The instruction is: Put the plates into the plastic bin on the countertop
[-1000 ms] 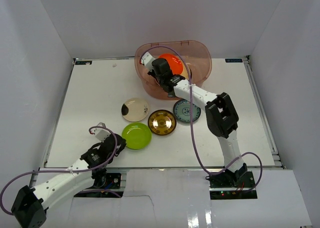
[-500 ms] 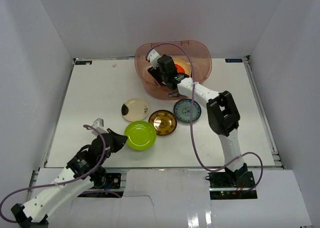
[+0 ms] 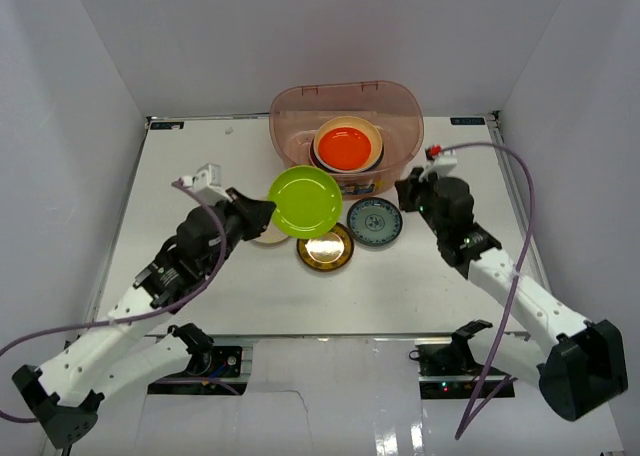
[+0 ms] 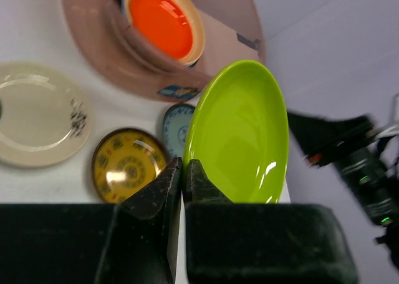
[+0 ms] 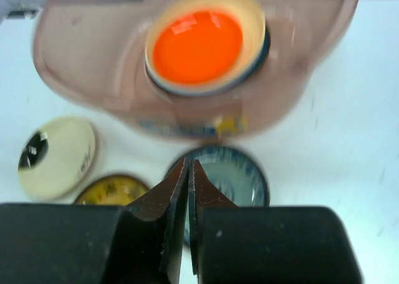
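My left gripper (image 3: 262, 212) is shut on the rim of a lime green plate (image 3: 304, 201) and holds it in the air just in front of the plastic bin (image 3: 395, 101); the plate also shows in the left wrist view (image 4: 240, 134). The bin holds a stack of plates topped by an orange one (image 3: 346, 145). A cream plate (image 4: 37, 122), a gold plate (image 3: 325, 248) and a light blue plate (image 3: 376, 221) lie on the countertop (image 3: 180, 196). My right gripper (image 5: 189, 165) is shut and empty, above the light blue plate (image 5: 240, 175).
White walls enclose the countertop on three sides. The bin stands at the back edge, centre right. The plates on the countertop lie in a row just in front of the bin.
My left gripper has lifted the lime green plate off the countertop and carried it toward the bin. My right arm has pulled back out of the bin, to the right.
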Controlling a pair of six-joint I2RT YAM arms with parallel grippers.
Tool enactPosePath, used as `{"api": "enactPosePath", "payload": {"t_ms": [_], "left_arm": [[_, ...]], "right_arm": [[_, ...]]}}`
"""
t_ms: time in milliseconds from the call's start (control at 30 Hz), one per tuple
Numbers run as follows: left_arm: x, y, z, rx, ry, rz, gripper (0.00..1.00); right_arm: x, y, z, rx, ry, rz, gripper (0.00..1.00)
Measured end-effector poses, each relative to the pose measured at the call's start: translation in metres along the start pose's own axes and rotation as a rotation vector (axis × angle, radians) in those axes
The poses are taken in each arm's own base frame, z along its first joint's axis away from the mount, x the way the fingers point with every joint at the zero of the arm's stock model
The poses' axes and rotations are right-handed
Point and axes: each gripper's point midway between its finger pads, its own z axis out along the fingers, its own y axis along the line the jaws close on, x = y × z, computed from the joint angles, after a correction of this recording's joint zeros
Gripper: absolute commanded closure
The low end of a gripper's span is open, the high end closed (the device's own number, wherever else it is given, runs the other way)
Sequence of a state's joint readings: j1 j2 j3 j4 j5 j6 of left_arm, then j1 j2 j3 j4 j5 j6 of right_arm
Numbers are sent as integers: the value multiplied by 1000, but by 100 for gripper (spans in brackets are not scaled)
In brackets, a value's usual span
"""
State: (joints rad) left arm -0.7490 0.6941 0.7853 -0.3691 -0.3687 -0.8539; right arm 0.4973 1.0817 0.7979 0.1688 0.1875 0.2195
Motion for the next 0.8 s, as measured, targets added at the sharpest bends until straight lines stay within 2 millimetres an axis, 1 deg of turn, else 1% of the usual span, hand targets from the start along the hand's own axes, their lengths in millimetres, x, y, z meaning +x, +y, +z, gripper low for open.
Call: {"api": "enactPosePath", "payload": {"t_ms": [33, 67, 100, 167, 200, 300, 400, 500, 533, 600, 700, 733, 767, 800], "left_arm": [[-5, -10, 6, 15, -8, 13, 100], [-13, -30, 25, 34, -16, 51, 100], [-20, -46, 39, 51, -28, 72, 100], [-28, -72, 68, 76, -44, 110, 100], [-31, -84, 85, 88, -55, 125, 100], [-32, -108, 137, 107, -57, 175, 100], [-35, -119, 194, 106, -66, 203, 100], [-35, -112, 254, 81, -65, 221, 100], [-34, -107, 274, 71, -67, 224, 100], [-27, -92, 306, 45, -49, 235, 100], [-17, -69, 352, 5, -32, 249, 100], [-12, -61, 364, -6, -24, 251, 100], [-7, -53, 374, -20, -14, 256, 100], [-4, -47, 383, -30, -7, 261, 100]], "right_arm": [[22, -8, -7, 13, 32, 38, 92], [49, -12, -16, 16, 69, 77, 92], [77, -15, -27, 15, 115, 112, 92], [114, -20, -45, 20, 168, 165, 92], [129, -21, -53, 20, 186, 192, 92], [151, -21, -69, 9, 199, 266, 88], [161, -18, -76, -15, 202, 322, 86], [172, -15, -81, -29, 222, 358, 84], [175, -14, -83, -34, 232, 368, 83], [179, -13, -85, -38, 241, 376, 81], [175, -12, -86, -46, 225, 380, 68], [174, -12, -87, -45, 221, 381, 55], [173, -13, -87, -41, 217, 385, 46], [173, -14, -86, -36, 217, 383, 29]]}}
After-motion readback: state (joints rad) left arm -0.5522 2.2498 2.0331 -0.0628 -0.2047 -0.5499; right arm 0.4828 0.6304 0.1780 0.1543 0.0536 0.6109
